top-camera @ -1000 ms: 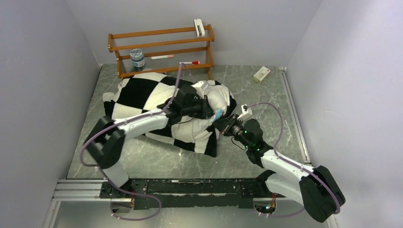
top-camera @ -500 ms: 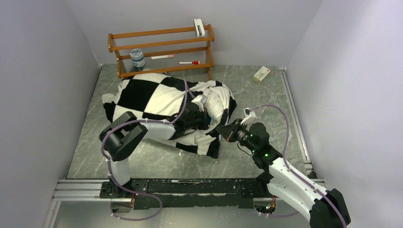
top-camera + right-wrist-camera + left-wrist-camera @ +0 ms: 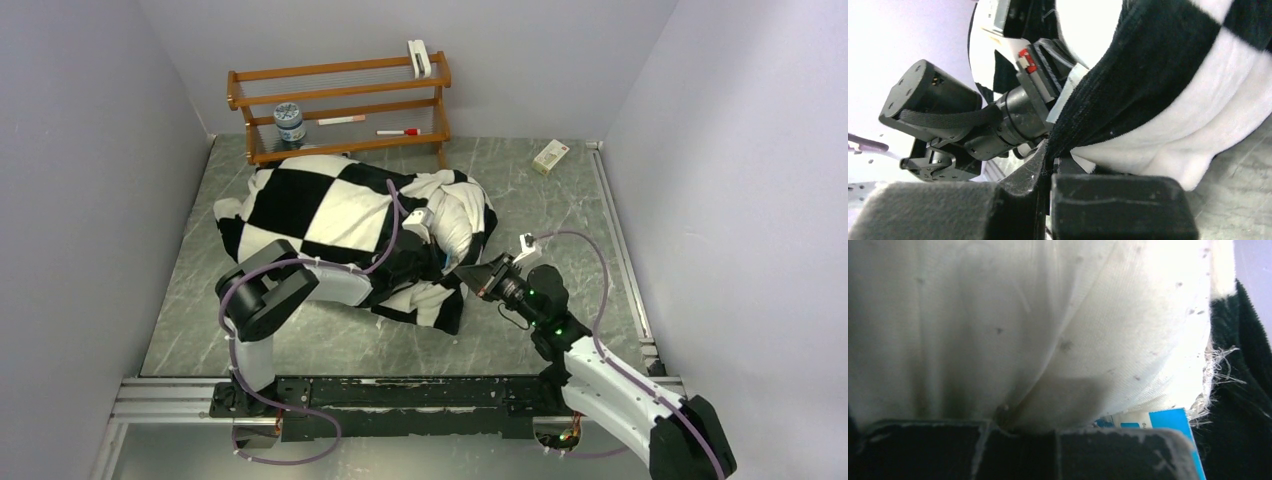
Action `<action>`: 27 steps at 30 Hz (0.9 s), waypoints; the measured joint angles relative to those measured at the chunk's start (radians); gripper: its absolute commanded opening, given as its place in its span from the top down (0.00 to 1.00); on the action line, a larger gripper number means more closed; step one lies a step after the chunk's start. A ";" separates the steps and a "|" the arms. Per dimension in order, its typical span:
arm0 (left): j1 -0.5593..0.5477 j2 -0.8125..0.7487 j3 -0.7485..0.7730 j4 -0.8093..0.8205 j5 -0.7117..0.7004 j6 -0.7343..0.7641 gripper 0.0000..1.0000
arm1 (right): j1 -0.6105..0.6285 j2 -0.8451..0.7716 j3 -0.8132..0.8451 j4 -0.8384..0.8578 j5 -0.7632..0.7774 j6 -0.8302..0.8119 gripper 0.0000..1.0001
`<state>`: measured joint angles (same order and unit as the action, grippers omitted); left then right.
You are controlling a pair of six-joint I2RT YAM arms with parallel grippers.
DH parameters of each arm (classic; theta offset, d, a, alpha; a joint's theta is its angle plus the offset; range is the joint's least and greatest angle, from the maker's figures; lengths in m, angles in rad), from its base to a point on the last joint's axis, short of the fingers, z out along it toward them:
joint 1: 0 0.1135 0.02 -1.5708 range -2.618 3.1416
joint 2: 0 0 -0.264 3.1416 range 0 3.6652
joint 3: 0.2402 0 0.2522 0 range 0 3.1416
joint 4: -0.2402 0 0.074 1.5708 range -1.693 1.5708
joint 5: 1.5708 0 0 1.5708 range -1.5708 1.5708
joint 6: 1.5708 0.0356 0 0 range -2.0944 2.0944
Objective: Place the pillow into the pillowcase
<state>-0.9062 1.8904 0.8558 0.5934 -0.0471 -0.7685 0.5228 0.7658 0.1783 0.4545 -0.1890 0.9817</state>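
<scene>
We see a grey marbled table point(image 3: 560, 200) closed in by pale walls. In its middle lies the pillowcase point(image 3: 310, 205), a plush sack in large black and white squares. It is plump, with its mouth turned to the right side. The pillow point(image 3: 457, 215) is mostly covered by it, and only a white rounded end shows at the mouth.

Behind them, against the far wall, stands a wooden rack point(image 3: 340, 100) with two shelves.

The left arm point(image 3: 300, 285) reaches from its base across the near edge of the sack to the mouth. The right arm point(image 3: 590, 360) comes from the right side to the same place.

In the left wrist view, the left gripper point(image 3: 990, 427) is closed, and its dark pads pinch a fold of the white pillow cloth. In the right wrist view, the right gripper point(image 3: 1048, 170) is also closed, clamped on the black edge of the pillowcase at its mouth.

A small box point(image 3: 551, 156) lies near the far right corner, well apart from the sack. A jar point(image 3: 290, 122) and a red marker point(image 3: 398, 131) rest on the rack. A blue and white tag point(image 3: 1168, 420) shows at the pillow's seam, just beside the left fingers.
</scene>
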 measured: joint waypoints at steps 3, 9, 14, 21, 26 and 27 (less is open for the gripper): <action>0.002 0.003 0.000 0.022 -0.009 -0.014 0.90 | -0.002 -0.047 0.054 -0.091 -0.008 -0.083 1.00; 0.000 0.030 0.002 0.045 0.008 -0.024 0.82 | -0.006 -0.089 0.069 -0.233 0.005 -0.233 0.79; -0.011 -0.044 -0.010 -0.032 0.075 -0.026 0.61 | -0.004 -0.138 0.088 -0.311 0.146 -0.230 0.64; -0.020 -0.133 0.072 -0.256 0.162 -0.025 0.53 | -0.005 -0.114 0.279 -0.441 0.321 -0.302 0.64; -0.021 -0.241 0.163 -0.473 0.164 -0.020 0.52 | -0.006 -0.027 0.389 -0.475 0.393 -0.349 0.65; -0.020 -0.260 0.189 -0.517 0.160 -0.014 0.53 | -0.006 -0.014 0.391 -0.479 0.391 -0.352 0.65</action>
<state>-0.9264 1.6306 1.0447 0.0765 0.1131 -0.7826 0.5163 0.7513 0.5694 -0.0242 0.2024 0.6296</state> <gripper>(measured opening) 0.482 0.356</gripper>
